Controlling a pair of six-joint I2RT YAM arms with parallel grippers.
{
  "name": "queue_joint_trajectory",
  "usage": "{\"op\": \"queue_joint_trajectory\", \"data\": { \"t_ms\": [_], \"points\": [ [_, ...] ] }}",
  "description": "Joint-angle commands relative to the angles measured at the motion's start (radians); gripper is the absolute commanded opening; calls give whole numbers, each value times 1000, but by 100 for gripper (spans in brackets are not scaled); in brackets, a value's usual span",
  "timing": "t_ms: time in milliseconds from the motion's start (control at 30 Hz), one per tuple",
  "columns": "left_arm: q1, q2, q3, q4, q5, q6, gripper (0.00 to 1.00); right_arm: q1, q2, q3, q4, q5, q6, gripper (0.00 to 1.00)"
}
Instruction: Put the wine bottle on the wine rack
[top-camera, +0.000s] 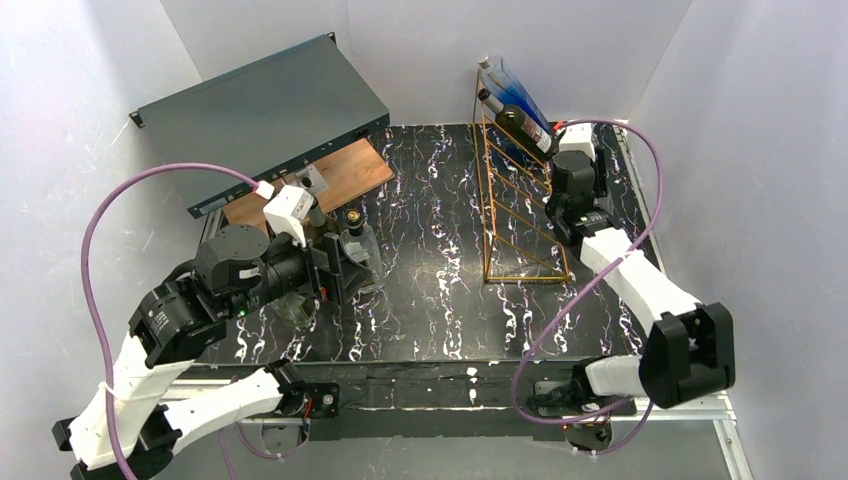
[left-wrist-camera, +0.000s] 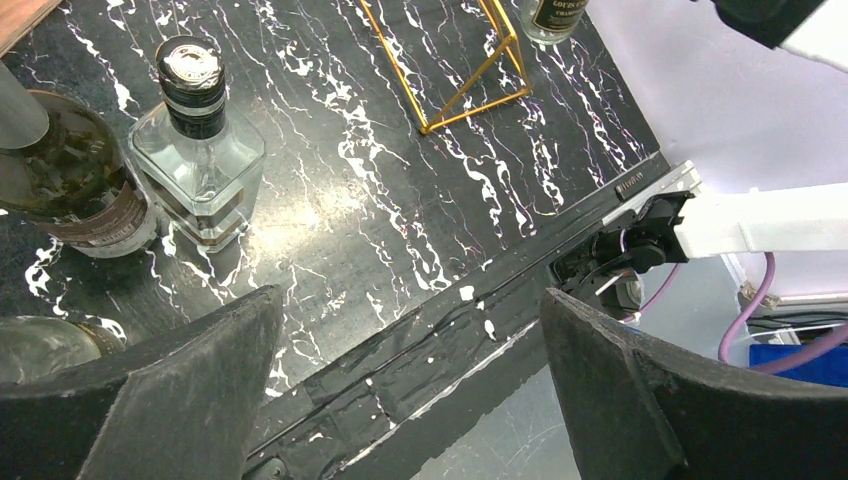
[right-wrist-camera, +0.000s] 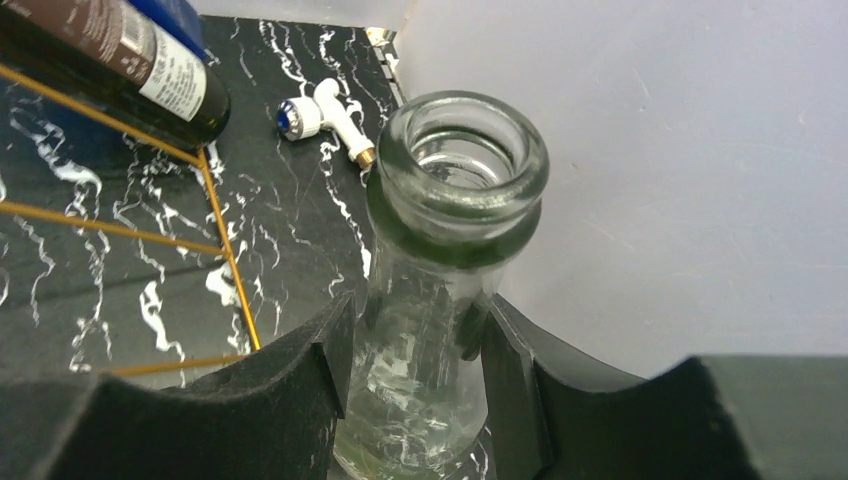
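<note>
The gold wire wine rack (top-camera: 515, 200) stands at the middle right of the black marble table; its foot shows in the left wrist view (left-wrist-camera: 470, 85). A dark labelled wine bottle (top-camera: 520, 122) lies on the rack's top rungs and also shows in the right wrist view (right-wrist-camera: 110, 60). My right gripper (top-camera: 572, 185) is just right of the rack. It is shut on the neck of a clear, open-mouthed glass bottle (right-wrist-camera: 455, 190), with both fingers touching the glass. My left gripper (left-wrist-camera: 410, 330) is wide open and empty over the table's left half.
A square clear bottle with a black cap (left-wrist-camera: 200, 150) and a dark bottle (left-wrist-camera: 70, 180) stand close to my left gripper. A blue bottle (top-camera: 515, 85) leans behind the rack. A white tap (right-wrist-camera: 325, 120) lies on the table. A dark grey metal box (top-camera: 260, 115) sits at the back left.
</note>
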Motion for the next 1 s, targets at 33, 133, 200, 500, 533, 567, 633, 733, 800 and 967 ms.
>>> {"op": "queue_joint_trajectory", "data": {
  "t_ms": [33,133,200,500,533,567,633,733,800,967],
  "points": [
    [6,-12,17,-30,4,5,99,-55,61,62,367,17,-66,1],
    [6,-7,27,-43,4,4,99,-68,121,94,418,6,-65,1],
    [6,-1,32,-54,2,5,99,-75,166,122,444,-2,-67,1],
    [6,13,68,-90,-56,19,99,-87,294,228,534,-50,-68,1],
    [6,15,69,-93,-60,20,99,-87,304,243,539,-55,-68,1],
    [6,19,72,-95,-61,20,99,-87,314,254,544,-54,-69,1],
    [6,25,71,-96,-59,20,99,-87,331,264,574,-52,-75,1],
    [6,34,67,-100,-60,18,99,-86,353,267,623,-45,-82,1],
    [6,39,64,-100,-60,18,99,-87,363,261,650,-50,-91,1],
    [6,57,60,-105,-58,7,99,-87,379,252,710,-65,-96,1]
  ]
}}
